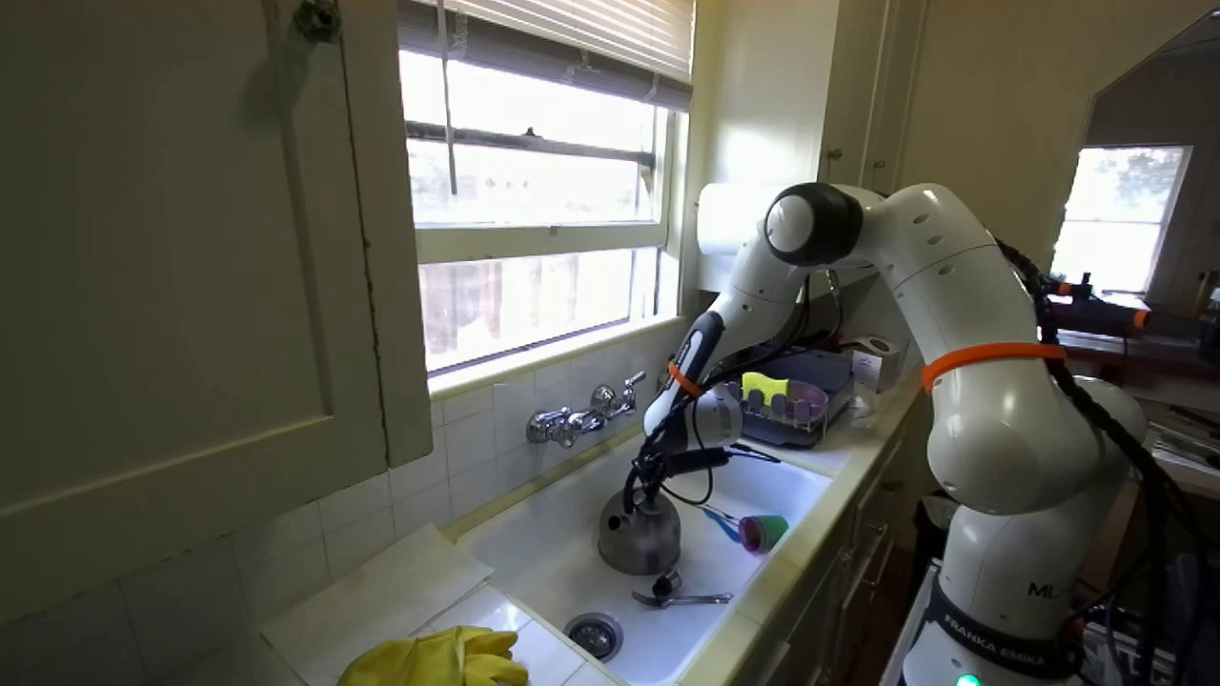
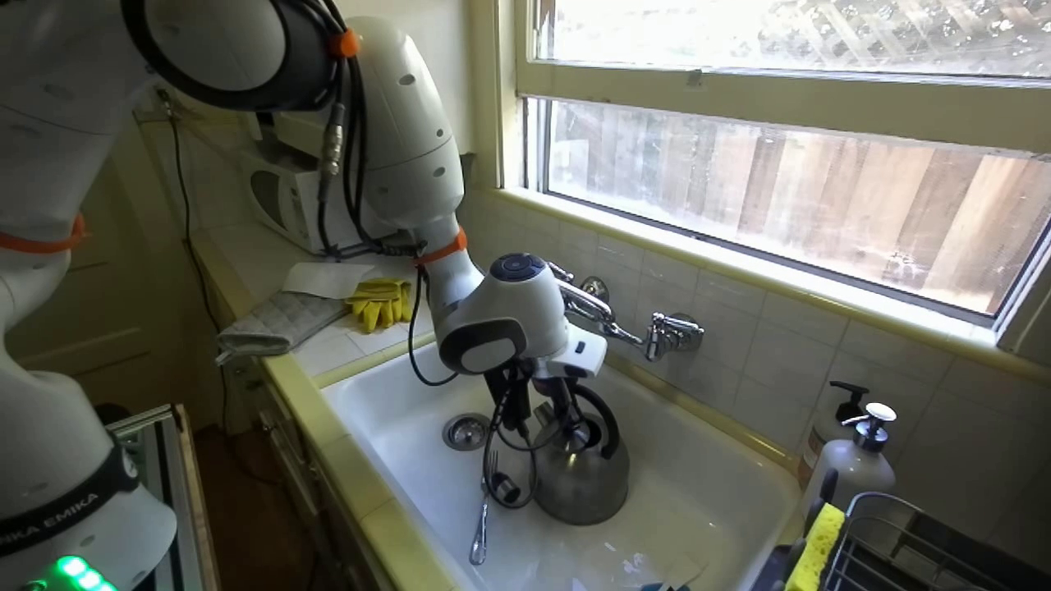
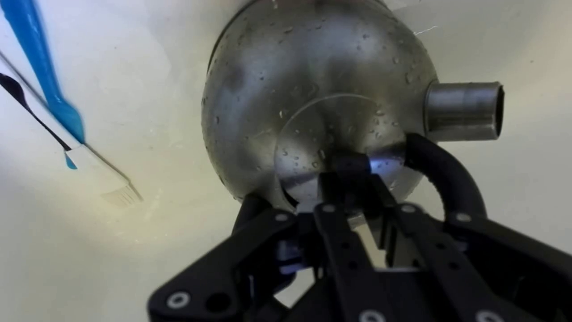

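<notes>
A steel kettle (image 3: 250,103) with water drops on it stands upright in the white sink (image 1: 534,557); both exterior views show it too. Its short spout (image 3: 462,112) points right in the wrist view. The black curved handle (image 3: 453,179) arches beside and behind my fingers. My gripper (image 3: 353,183) reaches down inside the handle to the top of the kettle, its jaws nearly together on the dark knob (image 3: 351,162) of the round lid (image 3: 306,138). A dark gap shows at the lid's near left edge. The fingers hide much of the knob.
A fork (image 1: 701,599) and a small metal cup (image 1: 667,583) lie near the drain (image 1: 593,634). Blue cutlery (image 3: 38,58) and a pink-green cup (image 1: 762,534) are also in the sink. Above it juts the wall faucet (image 1: 577,426). Soap bottles (image 2: 854,464) stand at the side.
</notes>
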### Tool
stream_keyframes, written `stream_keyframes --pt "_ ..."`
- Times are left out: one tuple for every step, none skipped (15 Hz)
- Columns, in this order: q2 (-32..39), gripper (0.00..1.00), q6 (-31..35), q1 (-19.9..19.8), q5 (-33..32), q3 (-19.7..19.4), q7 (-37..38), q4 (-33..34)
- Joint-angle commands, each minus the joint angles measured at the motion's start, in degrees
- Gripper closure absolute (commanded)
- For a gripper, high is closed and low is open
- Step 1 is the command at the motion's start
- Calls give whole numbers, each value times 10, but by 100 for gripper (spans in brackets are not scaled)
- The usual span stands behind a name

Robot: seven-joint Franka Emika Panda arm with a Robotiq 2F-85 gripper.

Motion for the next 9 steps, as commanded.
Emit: stream_keyframes --pt "26 55 29 1 -4 1 17 15" --pt "27 53 32 3 -6 0 17 15" --pt "31 48 40 10 -6 -7 19 14" --pt "35 41 48 10 -7 -6 20 14" --pt "40 32 56 13 -9 -7 21 14" --pt "45 26 65 14 -10 -7 22 14" --pt "49 17 72 17 -12 -9 24 14" --pt "53 11 77 16 -13 -7 26 15" --pt "57 4 81 16 -15 -6 30 17"
